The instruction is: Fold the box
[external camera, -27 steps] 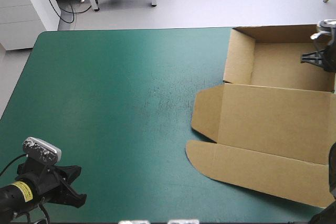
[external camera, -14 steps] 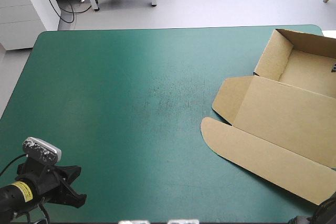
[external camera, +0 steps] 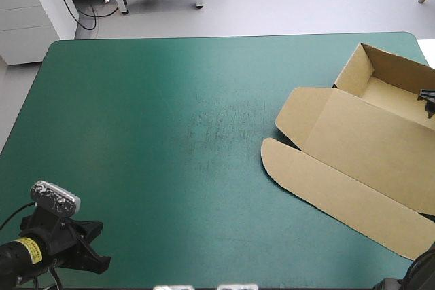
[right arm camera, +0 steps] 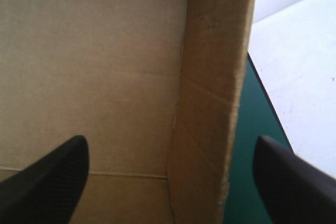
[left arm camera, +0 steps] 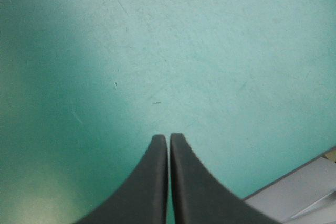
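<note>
The brown box (external camera: pixel 353 147) lies at the right side of the table (external camera: pixel 136 134), near the far right corner. It is an open tray with its lid (external camera: pixel 346 198) flat on the teal-green cover, pointing toward the near edge. Compared with a moment earlier, the box has turned a little more and its far corner sits closer to the table's right edge.

The right claw (right arm camera: pixel 170 145) has its two black fingers wide apart. One finger is over the inside of the tray and one is outside, with a side wall (right arm camera: pixel 210 103) between them. A tip of this claw now shows at the right edge of the high view.

The left claw (left arm camera: pixel 168 137) has its fingers pressed together, holding nothing. It sits over the bare near left corner, a bit lower than before.
</note>
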Tool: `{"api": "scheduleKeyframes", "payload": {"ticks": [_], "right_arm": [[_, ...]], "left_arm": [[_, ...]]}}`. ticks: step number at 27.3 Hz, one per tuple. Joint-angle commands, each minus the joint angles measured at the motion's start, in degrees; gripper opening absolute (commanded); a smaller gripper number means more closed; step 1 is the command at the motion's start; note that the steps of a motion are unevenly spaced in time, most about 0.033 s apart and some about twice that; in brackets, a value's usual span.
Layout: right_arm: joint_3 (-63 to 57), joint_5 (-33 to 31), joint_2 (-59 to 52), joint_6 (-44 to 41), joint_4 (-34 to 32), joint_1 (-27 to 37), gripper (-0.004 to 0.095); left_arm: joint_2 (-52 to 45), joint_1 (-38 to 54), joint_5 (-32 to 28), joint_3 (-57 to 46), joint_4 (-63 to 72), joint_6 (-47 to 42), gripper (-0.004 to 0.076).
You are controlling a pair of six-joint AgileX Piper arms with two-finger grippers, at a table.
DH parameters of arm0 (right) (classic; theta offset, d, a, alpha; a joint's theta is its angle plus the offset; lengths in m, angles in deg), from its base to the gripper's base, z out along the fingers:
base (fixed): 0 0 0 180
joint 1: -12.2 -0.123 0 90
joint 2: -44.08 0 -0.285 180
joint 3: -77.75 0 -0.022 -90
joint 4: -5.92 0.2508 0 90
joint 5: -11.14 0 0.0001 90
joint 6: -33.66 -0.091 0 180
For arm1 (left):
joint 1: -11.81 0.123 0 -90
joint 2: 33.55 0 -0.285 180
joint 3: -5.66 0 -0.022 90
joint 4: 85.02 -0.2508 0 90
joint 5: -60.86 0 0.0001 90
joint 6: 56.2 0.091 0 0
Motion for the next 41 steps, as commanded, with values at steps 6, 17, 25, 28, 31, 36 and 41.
{"api": "scheduleKeyframes", "payload": {"ticks": [6, 17, 25, 28, 31, 36, 41], "right_arm": [[1.9, -2.5, -5.4, 2.5, 2.1, 0.4, 0.0918], [1.9, -2.5, -19.9, 5.1, 17.5, 0.3, 0.0844], [-0.2, -2.5, -29.2, 12.5, 25.5, -11.5, -0.0011], [-2.9, -2.4, -32.2, 13.1, 25.2, -18.8, -0.0002], [-6.8, -1.2, -35.4, 15.6, 24.4, -25.3, -0.0002], [-18.4, 6.2, -45.7, 16.8, 17.7, -33.0, -0.0002], [-36.4, 19.6, -64.4, 16.4, 19.2, -33.5, -0.0002]], "left_arm": [[0.3, 0.0, -1.9, 1.3, -0.1, -0.2, -0.0008], [0.3, 0.0, -2.3, 1.3, -0.2, -0.2, -0.0008], [0.3, 0.0, -4.5, 1.3, -0.3, -0.2, -0.0008], [0.3, 0.0, -6.5, 1.3, 0.0, -1.0, -0.0008], [0.3, 0.0, -9.2, 1.3, -0.1, -1.1, -0.0008], [-0.3, 0.0, -13.8, 0.9, -0.3, -1.0, -0.0008], [-8.3, 0.0, -19.9, -4.6, 0.8, -0.6, -0.0008]]}}
